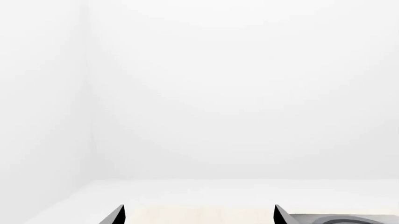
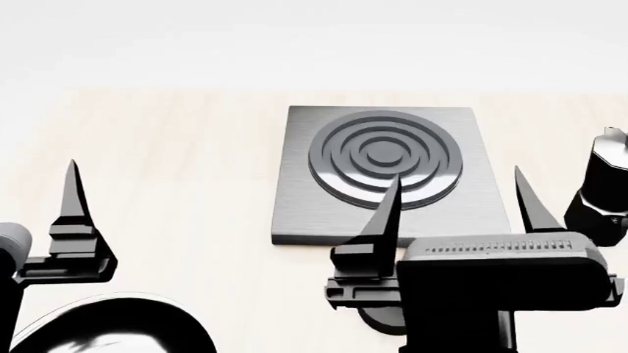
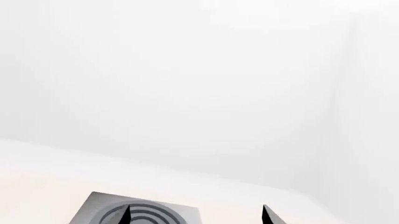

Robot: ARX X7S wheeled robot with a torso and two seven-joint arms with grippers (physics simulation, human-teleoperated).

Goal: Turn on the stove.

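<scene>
- The stove (image 2: 384, 175), a grey metal slab with a ringed dark burner (image 2: 384, 158), lies flat at the centre of the pale table (image 2: 176, 162).
- The right gripper (image 2: 457, 197) hovers at the slab's 6 o'clock edge, fingers spread wide and holding nothing; its left fingertip (image 2: 393, 193) overlaps the burner's near rim in the head view.
- The left gripper (image 1: 199, 215), toward 8 o'clock from the stove, is likewise wide open and empty.
- A black moka pot (image 2: 604, 193) stands at the stove's 3 o'clock, apart from it.
- A glossy black pan (image 2: 108, 327) sits at 7 o'clock.
</scene>
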